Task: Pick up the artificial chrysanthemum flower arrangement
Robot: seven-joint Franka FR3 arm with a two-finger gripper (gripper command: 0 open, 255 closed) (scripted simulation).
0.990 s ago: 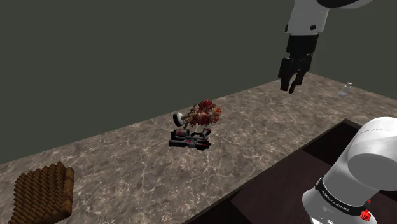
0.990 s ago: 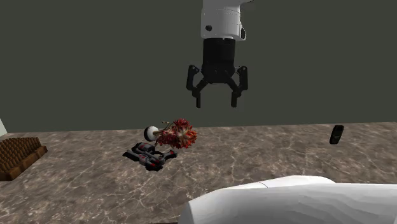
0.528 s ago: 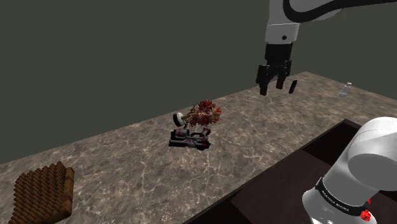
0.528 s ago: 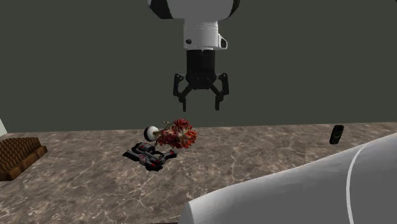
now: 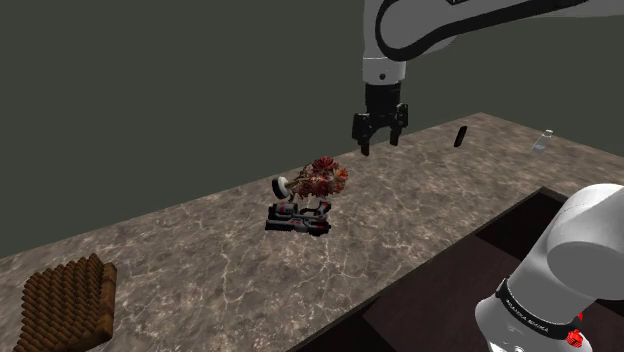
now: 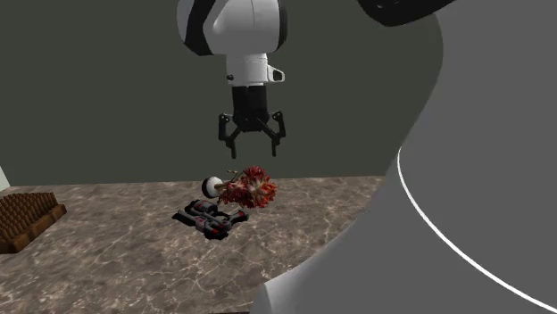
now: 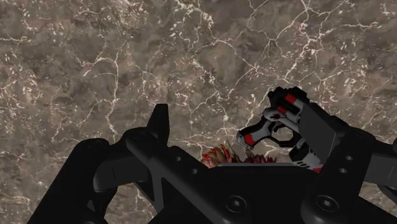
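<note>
Gripper [image 6: 253, 143] was recorded with its fingers spread apart and nothing between them, held in the air above the brown marbled worktop [image 5: 190, 250]. A red-and-cream flower arrangement [image 5: 322, 177] was seen lying on the worktop, below the gripper in the second exterior view and just beside a black-and-red gadget [image 5: 298, 218]. A brown ridged block [image 5: 65, 300] was noted well apart, at the shoulder view's lower left.

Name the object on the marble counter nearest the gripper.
The red flower arrangement, almost under the open gripper; the black-and-red gadget beside it is farther, and the brown ridged block is far off.
</note>
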